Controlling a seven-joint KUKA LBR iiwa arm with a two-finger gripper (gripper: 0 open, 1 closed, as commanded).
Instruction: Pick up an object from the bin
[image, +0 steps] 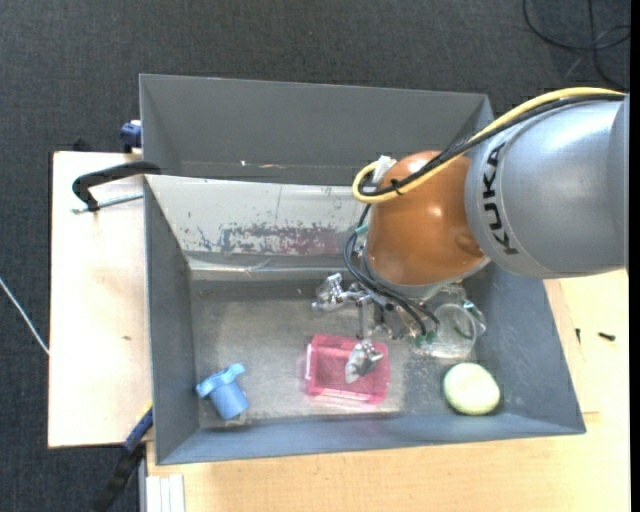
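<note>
Looming closest, the robot's arm (560, 190) and its orange cover (420, 225) hide the right middle of the bin (170, 330); the gripper (363, 364) sits low over a pink see-through box (330, 380) at the floor's front centre. Whether it is spread or pinched cannot be told; a grip on the box's thin wall might slip; a clear cup (458, 325) just beside is half covered.

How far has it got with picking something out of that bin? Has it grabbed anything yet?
Done: the gripper is low in the bin, over the pink square tray at front middle. In hand: getting hold of that tray; a grip cannot be confirmed. Left: lifting it out, since the tray lies flat on the floor. The blue piece and pale green disc lie apart, untouched.
</note>
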